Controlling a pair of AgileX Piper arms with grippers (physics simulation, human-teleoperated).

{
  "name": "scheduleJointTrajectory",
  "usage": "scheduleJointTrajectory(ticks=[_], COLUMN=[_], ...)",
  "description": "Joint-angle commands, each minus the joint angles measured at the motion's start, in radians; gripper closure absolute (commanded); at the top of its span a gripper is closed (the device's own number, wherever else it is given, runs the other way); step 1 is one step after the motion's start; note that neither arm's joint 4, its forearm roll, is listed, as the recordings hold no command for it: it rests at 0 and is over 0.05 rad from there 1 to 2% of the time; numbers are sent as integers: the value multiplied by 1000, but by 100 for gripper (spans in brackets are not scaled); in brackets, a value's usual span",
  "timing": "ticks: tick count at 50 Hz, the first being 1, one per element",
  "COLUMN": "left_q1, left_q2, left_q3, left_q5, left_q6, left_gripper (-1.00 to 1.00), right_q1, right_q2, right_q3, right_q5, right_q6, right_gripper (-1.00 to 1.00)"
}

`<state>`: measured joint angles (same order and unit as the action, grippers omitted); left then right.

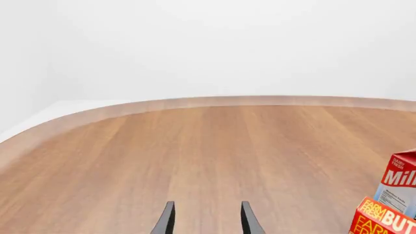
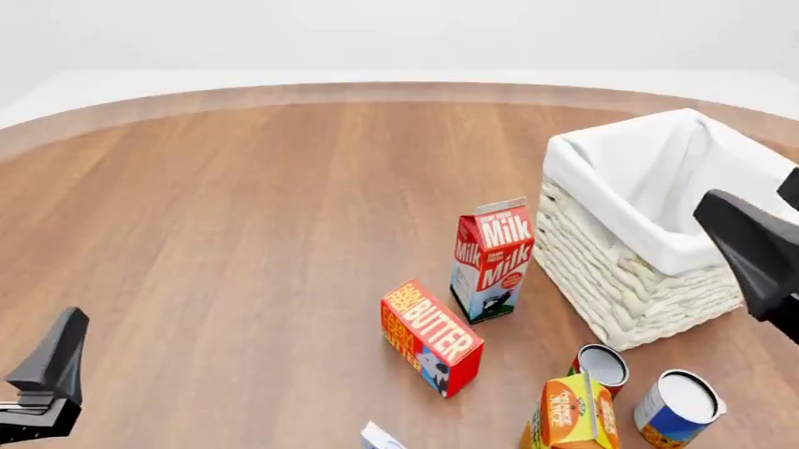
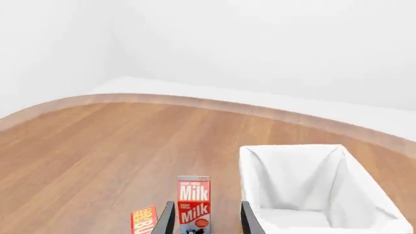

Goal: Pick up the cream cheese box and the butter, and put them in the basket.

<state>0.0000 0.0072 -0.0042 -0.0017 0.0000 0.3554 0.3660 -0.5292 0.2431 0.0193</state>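
The butter, a red and orange carton, lies flat on the wooden table just left of the standing milk carton; its end also shows in the left wrist view. Only a pale corner of the cream cheese box pokes in at the front edge. At the right stands the white wicker basket with its cloth liner, and nothing lies inside it. My left gripper hovers open at the near left, far from the butter. Beside the basket's near right side, my right gripper is also open and holds nothing.
A red milk carton stands upright between the butter and the basket. An orange juice carton and two cans sit in front of the basket. The table's curved far edge borders a white floor.
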Motion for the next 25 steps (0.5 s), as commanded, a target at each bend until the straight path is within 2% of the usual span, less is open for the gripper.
scheduleJointTrajectory(ticks=[1, 3, 6, 8, 9, 10, 14, 16, 25], left_q1=[0, 0, 0, 0, 0, 0, 0, 0, 0], left_q2=[0, 0, 0, 0, 0, 0, 0, 0, 0], left_q3=[0, 0, 0, 0, 0, 0, 0, 0, 0], left_q5=[0, 0, 0, 0, 0, 0, 0, 0, 0], left_q6=[0, 0, 0, 0, 0, 0, 0, 0, 0], left_gripper=[-100, -100, -100, -100, -100, -100, -100, -100, -100], right_q1=[179, 202, 220, 248, 267, 266, 288, 306, 391], right_q2=[200, 230, 265, 295, 314, 324, 385, 422, 515], right_q3=[-203, -240, -271, -307, -307, -315, -357, -381, -454], right_q5=[92, 111, 126, 149, 143, 140, 142, 148, 180], right_q6=[-8, 8, -17, 17, 64, 43, 55, 31, -2], right_gripper=[-100, -100, -100, -100, -100, -100, -100, -100, -100])
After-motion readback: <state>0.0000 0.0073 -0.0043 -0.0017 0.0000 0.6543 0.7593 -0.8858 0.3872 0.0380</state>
